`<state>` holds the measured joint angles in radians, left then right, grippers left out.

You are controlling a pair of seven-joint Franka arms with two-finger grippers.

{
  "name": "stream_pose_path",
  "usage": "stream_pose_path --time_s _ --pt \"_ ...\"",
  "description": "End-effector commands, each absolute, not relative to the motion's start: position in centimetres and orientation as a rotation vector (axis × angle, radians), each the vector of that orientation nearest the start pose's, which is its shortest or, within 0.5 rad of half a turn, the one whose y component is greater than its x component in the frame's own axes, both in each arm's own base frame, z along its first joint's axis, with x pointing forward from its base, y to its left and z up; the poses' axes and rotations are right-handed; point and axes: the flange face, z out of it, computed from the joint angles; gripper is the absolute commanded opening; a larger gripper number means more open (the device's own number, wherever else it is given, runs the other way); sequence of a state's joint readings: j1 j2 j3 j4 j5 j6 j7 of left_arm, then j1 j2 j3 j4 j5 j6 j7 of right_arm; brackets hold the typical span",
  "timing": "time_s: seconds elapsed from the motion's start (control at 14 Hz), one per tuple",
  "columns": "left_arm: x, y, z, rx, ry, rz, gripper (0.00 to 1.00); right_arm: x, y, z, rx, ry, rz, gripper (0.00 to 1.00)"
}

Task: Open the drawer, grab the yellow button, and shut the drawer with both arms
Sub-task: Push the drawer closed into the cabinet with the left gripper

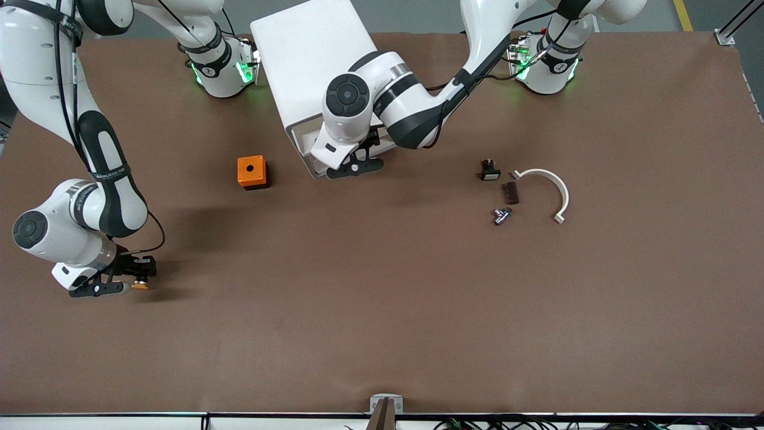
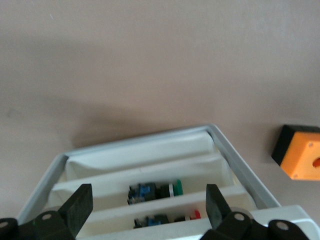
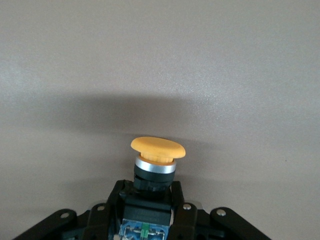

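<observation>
Nearest the camera, my right gripper (image 1: 122, 279) clamps the button (image 1: 140, 285) by its black body, orange cap out, low over the table. My left gripper (image 1: 356, 162) hangs spread wide at the drawer (image 2: 150, 165), open, ready to push it home.

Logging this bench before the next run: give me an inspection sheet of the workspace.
Surface: brown table.
Job's things: drawer open, holding two buttons with green and red caps; orange-capped button in the right gripper.
Clutter: orange cube; black switch, dark clip, metal part and white curved bracket toward the left arm's end.
Grippers: left gripper open over the drawer; right gripper shut on the button, low over the table.
Cables: along both arms.
Surroundings: white cabinet.
</observation>
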<state>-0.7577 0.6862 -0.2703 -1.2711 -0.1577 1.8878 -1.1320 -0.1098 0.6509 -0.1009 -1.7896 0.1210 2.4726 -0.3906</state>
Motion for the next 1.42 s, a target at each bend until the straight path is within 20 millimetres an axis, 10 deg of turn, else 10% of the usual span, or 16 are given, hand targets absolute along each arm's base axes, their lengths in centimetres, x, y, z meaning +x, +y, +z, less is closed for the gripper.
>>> stream_pose_path --time_s 0.0,0.93,1.35 --pt "39.5 -61.4 36.8 -3.211 -0.370 0.604 1.00 65.2 -13.8 19.1 -3.115 -0.150 -0.088 1.00" --pt "36.6 -62.1 33.9 -3.140 -0.476 0.976 1.00 65.4 -12.6 19.5 -3.113 -0.093 -0.082 1.00" --pt "40.4 -59.8 34.7 -3.164 -0.513 0.793 1.00 65.6 -11.9 20.1 -3.112 -0.093 -0.092 1.00"
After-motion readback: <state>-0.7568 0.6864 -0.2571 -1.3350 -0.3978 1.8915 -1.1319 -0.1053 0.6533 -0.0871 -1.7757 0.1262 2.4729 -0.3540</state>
